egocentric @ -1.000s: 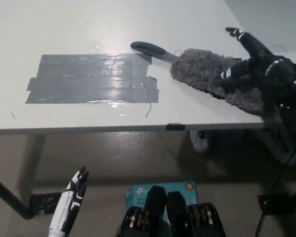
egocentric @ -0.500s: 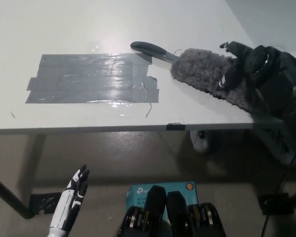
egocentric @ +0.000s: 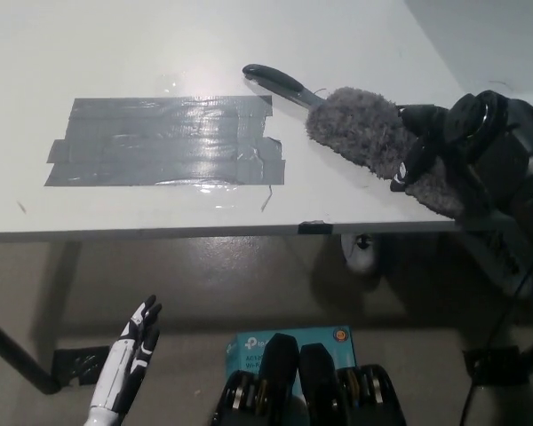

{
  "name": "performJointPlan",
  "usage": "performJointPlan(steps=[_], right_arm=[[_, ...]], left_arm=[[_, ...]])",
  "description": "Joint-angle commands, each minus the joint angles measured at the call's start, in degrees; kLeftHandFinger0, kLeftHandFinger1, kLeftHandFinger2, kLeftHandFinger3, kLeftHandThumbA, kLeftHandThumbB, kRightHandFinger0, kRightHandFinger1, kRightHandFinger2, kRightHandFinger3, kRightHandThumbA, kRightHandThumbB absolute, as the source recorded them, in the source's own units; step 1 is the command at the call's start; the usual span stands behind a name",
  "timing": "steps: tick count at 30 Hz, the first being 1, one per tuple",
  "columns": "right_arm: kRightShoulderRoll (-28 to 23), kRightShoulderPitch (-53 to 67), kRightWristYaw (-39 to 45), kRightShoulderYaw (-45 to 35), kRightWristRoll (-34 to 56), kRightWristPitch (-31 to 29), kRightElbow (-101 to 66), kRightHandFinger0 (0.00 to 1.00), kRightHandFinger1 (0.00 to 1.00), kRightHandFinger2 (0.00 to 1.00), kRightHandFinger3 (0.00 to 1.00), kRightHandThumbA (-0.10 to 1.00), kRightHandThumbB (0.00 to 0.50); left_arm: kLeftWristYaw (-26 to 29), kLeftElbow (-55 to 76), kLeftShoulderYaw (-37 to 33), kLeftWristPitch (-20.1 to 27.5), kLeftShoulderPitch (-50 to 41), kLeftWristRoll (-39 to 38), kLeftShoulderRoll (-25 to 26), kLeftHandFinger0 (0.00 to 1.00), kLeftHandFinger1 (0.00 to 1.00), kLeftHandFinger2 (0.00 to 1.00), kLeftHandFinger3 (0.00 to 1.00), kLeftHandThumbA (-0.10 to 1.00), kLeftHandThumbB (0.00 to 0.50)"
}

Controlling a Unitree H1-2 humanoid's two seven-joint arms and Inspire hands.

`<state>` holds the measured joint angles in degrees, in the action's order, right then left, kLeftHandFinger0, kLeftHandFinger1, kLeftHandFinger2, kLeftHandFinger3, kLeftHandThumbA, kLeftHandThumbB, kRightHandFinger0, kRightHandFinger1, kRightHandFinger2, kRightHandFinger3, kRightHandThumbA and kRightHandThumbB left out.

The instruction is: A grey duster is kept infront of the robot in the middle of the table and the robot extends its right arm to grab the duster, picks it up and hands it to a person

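White table (egocentric: pixel 160 53) fills upper part of view, front edge running across mid-frame. Floor below it, grey-brown.

Grey tape patch (egocentric: pixel 164 140): several overlapping strips, shiny, stuck flat on tabletop left of centre. Edges ragged at right end, a thread-like bit trailing off near lower right corner.

Black right arm (egocentric: pixel 506 169) comes in from right edge, bulky, over table's right front corner.

Grey duster (egocentric: pixel 373 142): fluffy head lies on table at right, running diagonally from upper left twd lower right. Its dark handle (egocentric: pixel 280 82) sticks out up-left, tip just above tape patch's upper right corner. Handle appears slightly raised off the surface, can't confirm.

Right hand (egocentric: pixel 426 146) sits at far (lower right) end of fluffy head. Black fingers (egocentric: pixel 409 164) curl over and into the fluff, wrapped round head from the right side; head's right end mostly hidden under hand. Reads as clenched on duster. Left portion of head and whole handle clear of the fingers.

Teal box (egocentric: pixel 293 342) on floor under table, bottom centre, printed top face showing; closed, contents not visible.

Left hand (egocentric: pixel 133 351), white w/ dark fingers, lower left, at about table-top level, seen against floor, well apart from duster. Fingers straight and slightly spread, holding nothing.

Small white object (egocentric: pixel 362 253) on floor just under table edge, right of centre; too unclear to ID.
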<state>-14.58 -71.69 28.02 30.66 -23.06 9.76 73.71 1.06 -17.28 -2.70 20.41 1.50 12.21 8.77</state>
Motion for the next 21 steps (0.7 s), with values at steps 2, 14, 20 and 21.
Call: performJointPlan(steps=[2,14,20,21], right_arm=[[-0.6,-2.8,5.0,2.3,-2.8,-3.2,2.1,1.0,1.0,1.0,1.0,1.0,0.467],[-0.8,2.6,-13.6,0.8,-4.4,0.4,3.3,1.0,1.0,1.0,0.81,-0.07,0.247],[-0.4,3.7,-18.6,-3.1,-1.7,-1.9,2.1,1.0,1.0,1.0,0.69,-0.05,0.241],[-0.2,3.7,-19.1,-3.6,-1.5,-2.1,2.0,1.0,1.0,1.0,0.69,-0.02,0.25]], left_arm=[[1.6,1.4,0.5,2.0,1.3,0.7,0.2,1.0,1.0,1.0,1.0,1.0,0.331],[1.5,1.3,0.8,2.2,2.0,0.6,0.5,1.0,1.0,1.0,1.0,1.0,0.328],[1.4,2.1,0.7,1.1,1.6,1.0,0.2,1.0,1.0,1.0,1.0,1.0,0.329],[1.5,2.0,0.7,1.2,1.8,1.1,0.2,1.0,1.0,1.0,1.0,1.0,0.324]])
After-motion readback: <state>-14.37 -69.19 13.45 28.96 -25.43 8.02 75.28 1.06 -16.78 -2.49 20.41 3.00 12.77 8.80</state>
